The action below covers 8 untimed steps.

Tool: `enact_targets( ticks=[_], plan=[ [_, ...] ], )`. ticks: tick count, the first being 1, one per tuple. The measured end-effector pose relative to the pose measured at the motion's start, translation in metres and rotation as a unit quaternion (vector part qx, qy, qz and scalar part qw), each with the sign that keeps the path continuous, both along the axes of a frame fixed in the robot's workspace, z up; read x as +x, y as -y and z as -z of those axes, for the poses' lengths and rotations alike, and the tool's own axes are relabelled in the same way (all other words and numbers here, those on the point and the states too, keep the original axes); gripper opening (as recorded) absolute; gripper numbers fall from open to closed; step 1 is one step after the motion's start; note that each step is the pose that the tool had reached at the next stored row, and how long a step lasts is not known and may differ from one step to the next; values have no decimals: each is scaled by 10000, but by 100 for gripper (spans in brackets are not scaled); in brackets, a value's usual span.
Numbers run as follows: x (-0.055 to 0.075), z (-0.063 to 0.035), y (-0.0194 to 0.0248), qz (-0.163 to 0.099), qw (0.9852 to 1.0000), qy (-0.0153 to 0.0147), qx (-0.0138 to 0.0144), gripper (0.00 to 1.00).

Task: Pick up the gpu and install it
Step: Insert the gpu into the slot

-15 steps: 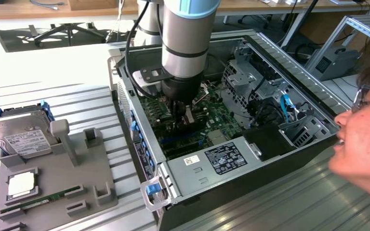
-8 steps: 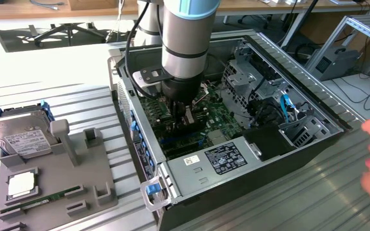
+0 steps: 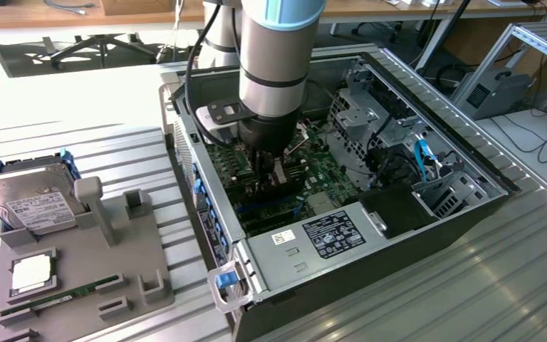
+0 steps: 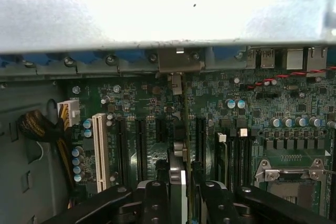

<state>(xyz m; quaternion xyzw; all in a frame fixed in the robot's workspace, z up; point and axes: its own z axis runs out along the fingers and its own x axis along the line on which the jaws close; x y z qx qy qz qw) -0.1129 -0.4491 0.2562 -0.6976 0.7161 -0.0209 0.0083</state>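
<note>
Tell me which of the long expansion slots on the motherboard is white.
The white slot at the end of the row, beside the white connector with yellow and black wires. The other slots are black.

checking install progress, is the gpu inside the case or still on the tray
Inside the case. The gpu stands on edge over the motherboard slots, between the hand's fingers. Whether it is fully seated, cannot tell.

A hard drive (image 3: 28,203) and RAM stick (image 3: 60,296) sit in a grey holder (image 3: 145,274)
</note>
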Motion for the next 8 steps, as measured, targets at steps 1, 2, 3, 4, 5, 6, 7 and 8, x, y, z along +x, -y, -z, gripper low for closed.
enact_targets(
  ticks=[1, 2, 3, 4, 5, 6, 7, 8],
  plan=[
    [0, 2, 0, 0, 10000, 0, 6, 27],
    [0, 3, 0, 0, 10000, 0, 13, 27],
    [0, 6, 1, 0, 10000, 0, 32, 27],
    [0, 7, 0, 0, 10000, 0, 45, 27],
    [0, 11, 0, 0, 10000, -1, 53, 27],
    [0, 15, 0, 0, 10000, 0, 55, 27],
    [0, 16, 0, 0, 10000, -1, 56, 27],
    [0, 16, 0, 0, 10000, -1, 56, 27]
  ],
)
